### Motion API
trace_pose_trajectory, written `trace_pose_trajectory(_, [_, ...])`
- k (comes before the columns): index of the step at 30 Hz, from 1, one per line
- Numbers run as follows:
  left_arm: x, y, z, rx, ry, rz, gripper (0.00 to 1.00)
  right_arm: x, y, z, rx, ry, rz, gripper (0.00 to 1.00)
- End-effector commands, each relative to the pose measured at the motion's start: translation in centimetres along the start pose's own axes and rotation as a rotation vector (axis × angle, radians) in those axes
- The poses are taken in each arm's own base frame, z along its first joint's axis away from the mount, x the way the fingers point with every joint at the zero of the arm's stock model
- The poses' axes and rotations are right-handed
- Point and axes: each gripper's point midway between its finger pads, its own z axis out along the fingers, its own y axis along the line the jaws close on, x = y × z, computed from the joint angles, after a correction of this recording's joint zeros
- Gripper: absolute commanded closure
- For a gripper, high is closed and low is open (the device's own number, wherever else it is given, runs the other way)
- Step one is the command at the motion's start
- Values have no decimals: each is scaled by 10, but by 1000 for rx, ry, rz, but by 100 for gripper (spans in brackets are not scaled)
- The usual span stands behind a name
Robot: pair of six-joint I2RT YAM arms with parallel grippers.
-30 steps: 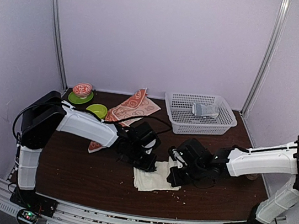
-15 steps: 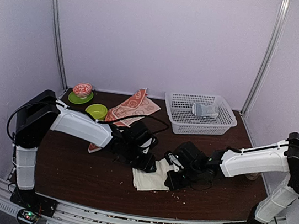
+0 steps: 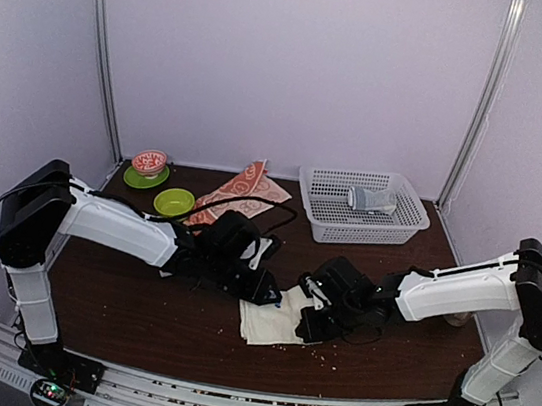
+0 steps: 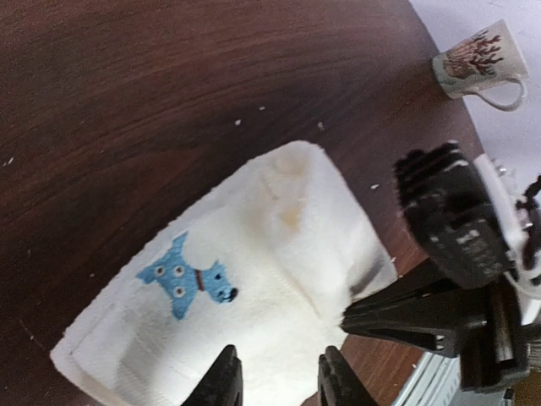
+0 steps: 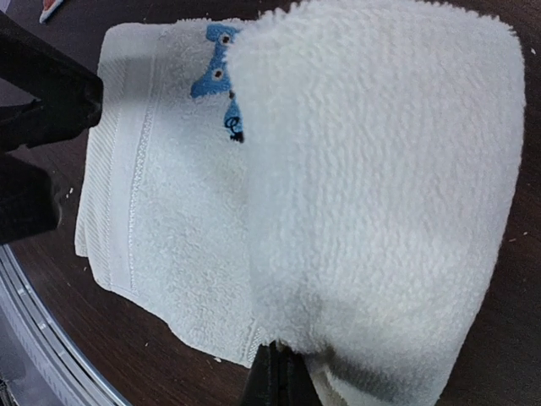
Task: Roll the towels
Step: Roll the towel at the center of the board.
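Note:
The cream-white towel (image 3: pixel 272 322) lies on the brown table, its blue dog mark (image 4: pixel 186 276) facing up. My right gripper (image 3: pixel 311 322) is shut on the towel's right edge and holds it folded over the rest, so a thick flap (image 5: pixel 372 169) fills the right wrist view and partly hides the blue mark (image 5: pixel 218 72). My left gripper (image 4: pixel 279 385) is open, its fingers just above the towel's (image 4: pixel 279 254) left part with nothing between them. The orange-red towel with white circles (image 3: pixel 242 195) lies crumpled at the back of the table, behind my left arm.
A white basket (image 3: pixel 401 229) at the back right holds a pale grey-blue cloth bundle (image 3: pixel 370 199). A green plate with a red bowl (image 3: pixel 148 168) and a green bowl (image 3: pixel 174 200) sit at the back left. A patterned mug (image 4: pixel 478 63) stands at the right. Crumbs dot the table.
My right gripper has barely moved, still holding the cream towel's edge over the towel. My left arm has swung back to the left and its gripper has risen a little.

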Motion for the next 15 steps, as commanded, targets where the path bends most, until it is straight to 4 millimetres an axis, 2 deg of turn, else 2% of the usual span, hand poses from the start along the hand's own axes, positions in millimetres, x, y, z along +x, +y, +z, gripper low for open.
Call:
trace_pose_trajectory(1, [-33, -48, -8, 219, -93, 35, 70, -7, -1, 4, 4, -20, 35, 100])
trace_pose_trajectory(7, [-35, -57, 9, 282, -63, 12, 77, -9, -1, 5, 1, -26, 40, 100])
trace_pose_trajectory(12, [-32, -51, 29, 277, -23, -6, 86, -11, 0, 5, -7, -23, 37, 100])
trace_pose_trajectory(15, [-32, -42, 39, 270, -9, -32, 88, -11, 1, 4, -11, -17, 31, 100])
